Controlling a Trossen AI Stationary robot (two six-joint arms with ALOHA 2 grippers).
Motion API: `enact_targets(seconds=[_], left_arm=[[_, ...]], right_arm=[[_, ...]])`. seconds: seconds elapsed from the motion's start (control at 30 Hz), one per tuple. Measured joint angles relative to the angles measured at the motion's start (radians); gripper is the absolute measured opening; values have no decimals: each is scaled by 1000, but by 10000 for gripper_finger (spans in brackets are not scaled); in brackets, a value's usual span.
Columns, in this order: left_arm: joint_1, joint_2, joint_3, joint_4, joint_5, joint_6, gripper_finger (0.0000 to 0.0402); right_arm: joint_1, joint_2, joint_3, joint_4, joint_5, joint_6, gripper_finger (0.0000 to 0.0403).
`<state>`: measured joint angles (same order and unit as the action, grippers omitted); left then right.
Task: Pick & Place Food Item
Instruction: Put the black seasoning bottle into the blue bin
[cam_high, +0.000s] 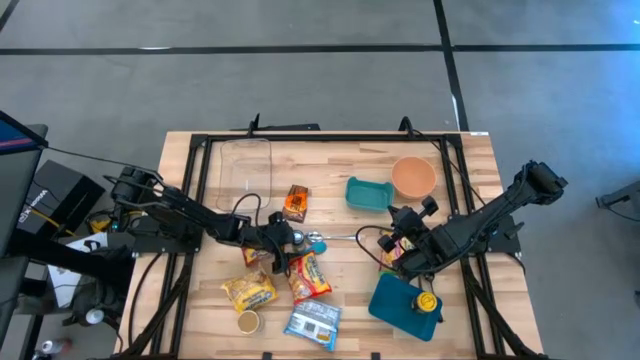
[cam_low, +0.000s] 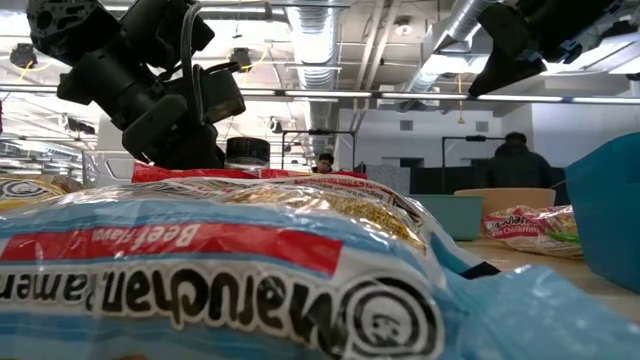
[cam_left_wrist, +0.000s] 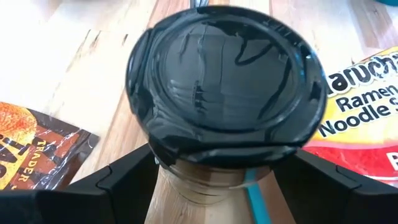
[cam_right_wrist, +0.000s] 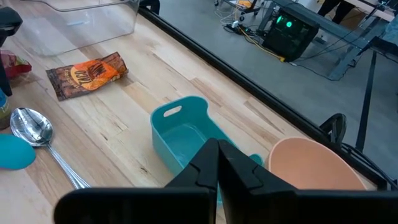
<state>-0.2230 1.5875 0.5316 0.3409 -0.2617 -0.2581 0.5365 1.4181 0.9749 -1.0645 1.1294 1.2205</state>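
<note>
Left wrist view, left tool (cam_left_wrist: 217, 180) straddling black-lidded jar (cam_left_wrist: 227, 87)

Wooden table (cam_high: 330, 150), snack packets (cam_high: 295, 203), teal bin (cam_high: 368, 194), orange bowl (cam_high: 413, 177), spoon (cam_high: 335, 240), clear tub (cam_high: 246, 165)

High cam overhead; low cam at tabletop, hard against ramen pack (cam_low: 200, 270); wrist cams close. High/right-wrist share teal bin (cam_high: 368, 194).

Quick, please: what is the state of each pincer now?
Left pincer: part open, straddling a black-lidded jar.
Right pincer: shut, holding nothing.
</note>
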Motion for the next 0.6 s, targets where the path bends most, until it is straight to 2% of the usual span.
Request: enact_targets(seconds=[0.6], left_arm=[[0, 2, 0, 6, -5, -8, 297]], right_arm=[[0, 0, 0, 0, 0, 0, 0]])
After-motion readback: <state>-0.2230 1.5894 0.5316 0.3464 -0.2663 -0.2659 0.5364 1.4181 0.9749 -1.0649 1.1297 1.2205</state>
